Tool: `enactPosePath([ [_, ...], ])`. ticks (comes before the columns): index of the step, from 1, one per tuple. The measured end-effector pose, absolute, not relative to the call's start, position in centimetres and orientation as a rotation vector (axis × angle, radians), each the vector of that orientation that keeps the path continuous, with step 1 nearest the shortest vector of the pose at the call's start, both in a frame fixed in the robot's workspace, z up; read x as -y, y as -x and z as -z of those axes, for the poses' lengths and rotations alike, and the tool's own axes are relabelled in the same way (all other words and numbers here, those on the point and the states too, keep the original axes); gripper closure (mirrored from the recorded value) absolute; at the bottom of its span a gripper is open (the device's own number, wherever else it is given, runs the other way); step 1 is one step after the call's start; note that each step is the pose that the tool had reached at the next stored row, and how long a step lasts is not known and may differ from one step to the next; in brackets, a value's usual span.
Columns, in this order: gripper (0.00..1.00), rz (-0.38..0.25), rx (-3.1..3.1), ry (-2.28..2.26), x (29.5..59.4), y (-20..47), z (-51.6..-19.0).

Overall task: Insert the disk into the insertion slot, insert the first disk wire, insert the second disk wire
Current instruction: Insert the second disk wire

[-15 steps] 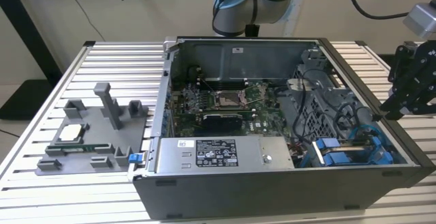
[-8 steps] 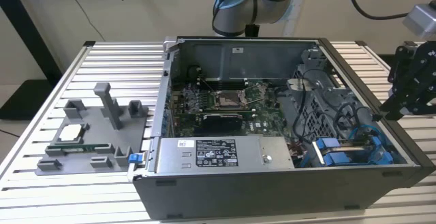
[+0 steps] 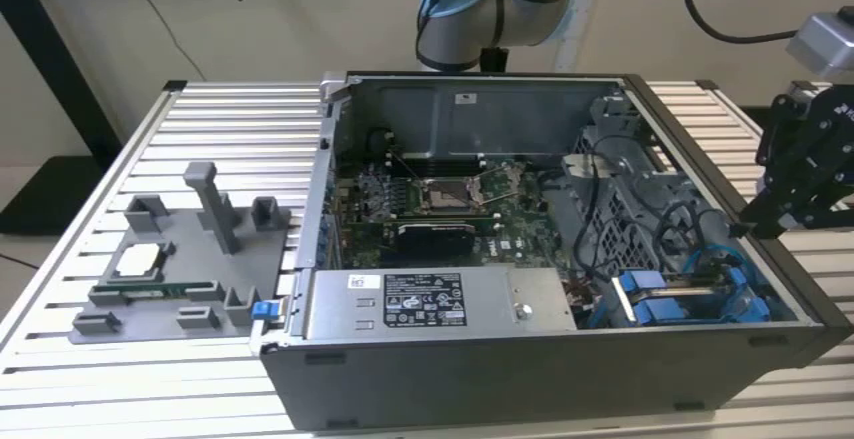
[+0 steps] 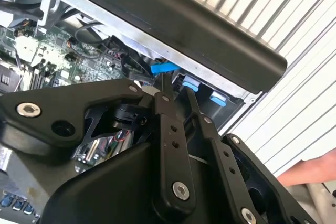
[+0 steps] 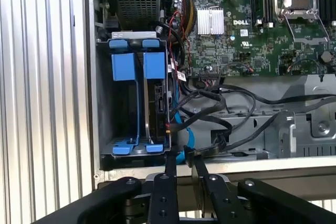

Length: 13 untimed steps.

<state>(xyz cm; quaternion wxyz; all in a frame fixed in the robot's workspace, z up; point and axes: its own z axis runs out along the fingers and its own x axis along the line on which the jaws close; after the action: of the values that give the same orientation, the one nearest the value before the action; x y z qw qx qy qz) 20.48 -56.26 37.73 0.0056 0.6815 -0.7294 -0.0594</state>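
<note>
At the near edge of the open computer case [image 3: 534, 389], a grey power supply [image 3: 427, 301] is seen towards the exterior view's left and the insertion slot [image 3: 687, 299] towards its right. The disk [image 5: 157, 103] is seated on edge in that slot, in its blue carrier, on the side next to the motherboard [image 3: 374, 199]. A blue cable [image 5: 181, 140] and black cables [image 5: 226, 103] are draped just beside the slot; whether either is plugged into the disk cannot be told. The gripper [image 3: 767, 221] is poised over the case wall on the exterior view's right, near the slot. In the first wrist view its fingers [image 5: 169, 182] are parted by a narrow gap, with nothing clamped. Farther back, towards the exterior view's left, a grey parts tray [image 3: 174, 259] is laid on the slatted table [image 3: 80, 359].
</note>
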Motion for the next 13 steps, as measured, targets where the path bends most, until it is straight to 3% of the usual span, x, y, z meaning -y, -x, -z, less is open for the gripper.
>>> enactPosePath([
  [13,0.0,0.209,2.271,-2.119,56.05,-20.49,-36.97],
])
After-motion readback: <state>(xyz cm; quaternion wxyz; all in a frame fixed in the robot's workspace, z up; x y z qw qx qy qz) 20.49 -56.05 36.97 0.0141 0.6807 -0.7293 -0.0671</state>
